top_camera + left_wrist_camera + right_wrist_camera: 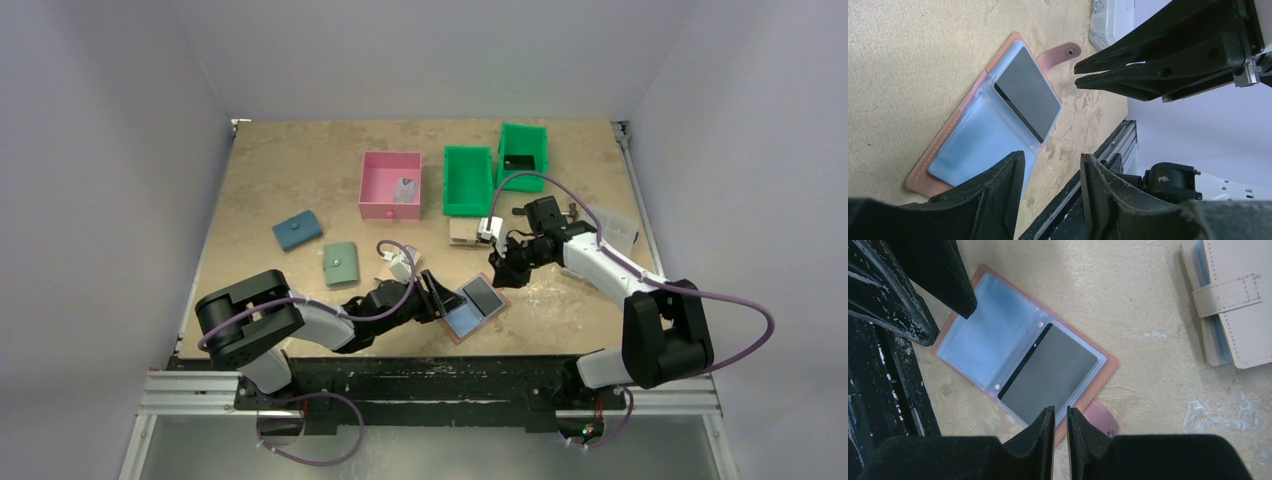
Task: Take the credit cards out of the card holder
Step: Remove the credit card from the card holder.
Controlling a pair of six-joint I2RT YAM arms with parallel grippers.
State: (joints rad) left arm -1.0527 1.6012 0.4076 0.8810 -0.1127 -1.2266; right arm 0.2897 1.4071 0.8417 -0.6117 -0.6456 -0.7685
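The reddish-brown card holder [465,320] lies open on the table near the front edge, its light blue lining [973,145] facing up. A dark credit card [1028,97] sits in the clear sleeve of its right half [1053,372]. My left gripper [1053,157] is open at the holder's near-left corner; one finger overlaps the blue lining and bare table shows between the jaws. My right gripper [1060,411] hangs over the sleeve's edge beside the snap tab [1100,417]. Its jaws are closed to a thin slit with nothing in them. No pale grey card shows.
A beige snap wallet [1233,305] lies just beyond the holder. Farther back stand a pink box [390,185] and two green bins [467,180]. A blue wallet [297,232] and a sage green wallet [341,263] lie at the left. The table's front rail runs close under the holder.
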